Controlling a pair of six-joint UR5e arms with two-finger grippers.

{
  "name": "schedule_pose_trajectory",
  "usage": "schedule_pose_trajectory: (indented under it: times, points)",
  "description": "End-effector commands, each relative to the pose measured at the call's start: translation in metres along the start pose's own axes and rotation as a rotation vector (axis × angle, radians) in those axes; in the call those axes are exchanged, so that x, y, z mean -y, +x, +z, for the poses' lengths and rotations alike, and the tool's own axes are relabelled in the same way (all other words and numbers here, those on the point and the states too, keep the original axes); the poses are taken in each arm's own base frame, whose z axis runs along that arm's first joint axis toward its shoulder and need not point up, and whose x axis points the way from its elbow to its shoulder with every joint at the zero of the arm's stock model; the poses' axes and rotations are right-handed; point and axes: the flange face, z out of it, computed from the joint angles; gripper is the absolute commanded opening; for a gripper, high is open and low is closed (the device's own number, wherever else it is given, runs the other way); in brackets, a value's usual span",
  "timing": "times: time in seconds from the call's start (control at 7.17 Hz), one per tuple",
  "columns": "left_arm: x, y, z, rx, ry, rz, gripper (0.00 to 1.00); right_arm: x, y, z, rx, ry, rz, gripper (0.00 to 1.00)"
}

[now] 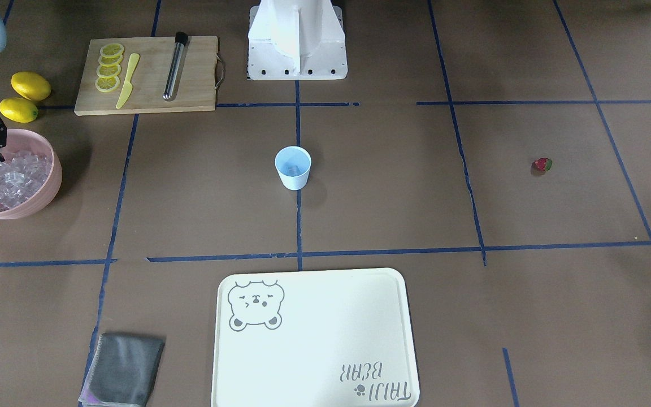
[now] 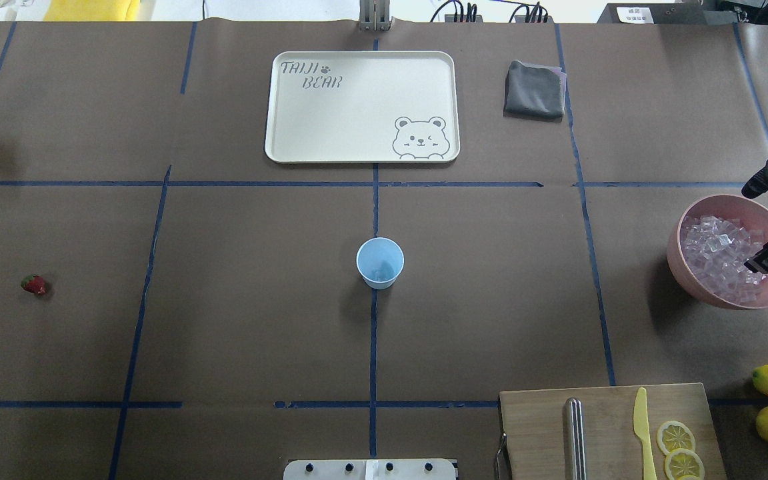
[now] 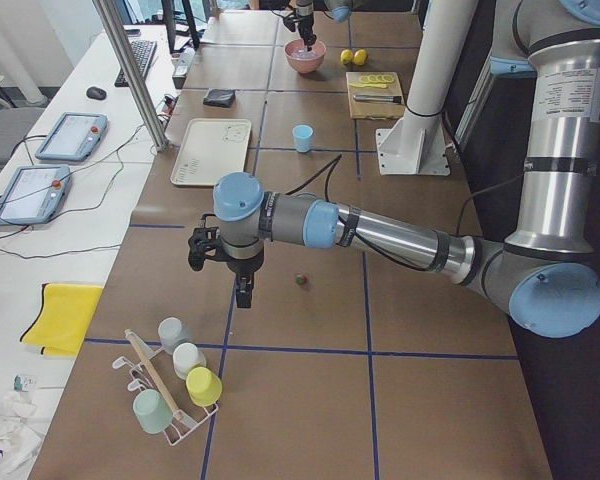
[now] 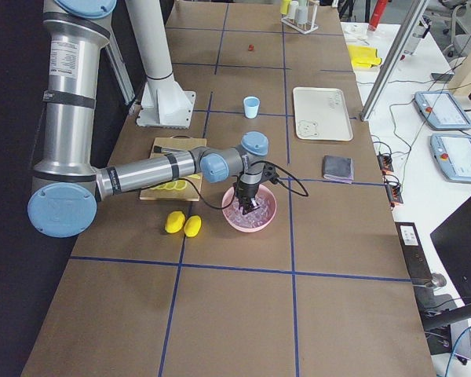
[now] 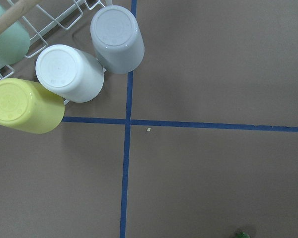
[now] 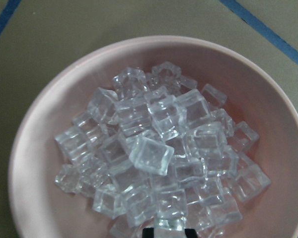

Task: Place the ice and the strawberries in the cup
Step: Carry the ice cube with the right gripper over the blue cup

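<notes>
Nearest, at the left end of the worktop (image 2: 244,320), the left gripper (image 3: 242,288) was hung above a bare patch near the strawberry (image 2: 34,285). Whether its fingers were spread or pressed together could not be told. The strawberry was found lying on the worktop, well apart from the cup (image 2: 380,263), so that half of the task was judged not yet begun.

Farther along, the cup was stood upright at the middle of the worktop. A faint glassy glint was made out at its bottom, perhaps a single cube, though this could not be settled.

Farthest, at the right end, the ice (image 6: 154,163) was heaped in the pink bowl (image 6: 44,148). The right gripper (image 2: 754,227) was held over that heap with its fingers partly closed, and a cube was seen between them.

The task was therefore judged to be at an early stage: ice was left to be carried to the cup, and the strawberry as well.
</notes>
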Motion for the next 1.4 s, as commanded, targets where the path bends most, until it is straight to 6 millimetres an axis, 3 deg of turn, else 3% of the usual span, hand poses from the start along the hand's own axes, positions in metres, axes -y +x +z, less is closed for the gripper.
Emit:
schedule_pose_trajectory:
  times: [0.0, 0.14, 0.42, 0.7, 0.84, 1.12, 1.26]
  points:
    - [0.000, -0.001, 0.001, 0.000, -0.003, -0.003, 1.00, -0.010, -0.022, -0.071, -0.014, 0.019, 0.010, 0.00]
    - [0.000, -0.002, 0.002, 0.001, -0.005, -0.005, 1.00, -0.013, -0.019, -0.101, -0.029, 0.036, 0.021, 0.00]
    - [-0.001, -0.002, 0.002, 0.000, -0.004, -0.004, 1.00, 0.013, -0.033, -0.133, 0.074, 0.115, 0.019, 0.00]
    - [-0.002, -0.002, 0.002, -0.001, -0.005, -0.005, 1.00, 0.084, -0.060, -0.171, 0.134, 0.165, 0.139, 0.00]
    - [-0.002, -0.002, 0.002, -0.001, -0.005, -0.005, 1.00, 0.118, -0.099, -0.175, 0.184, 0.165, 0.150, 0.00]
    - [-0.002, -0.003, 0.003, 0.000, -0.009, -0.009, 1.00, 0.204, -0.202, -0.175, 0.254, 0.132, 0.267, 0.00]
    - [-0.001, -0.004, 0.005, 0.002, -0.013, -0.012, 1.00, 0.229, -0.244, -0.169, 0.235, 0.130, 0.299, 0.00]
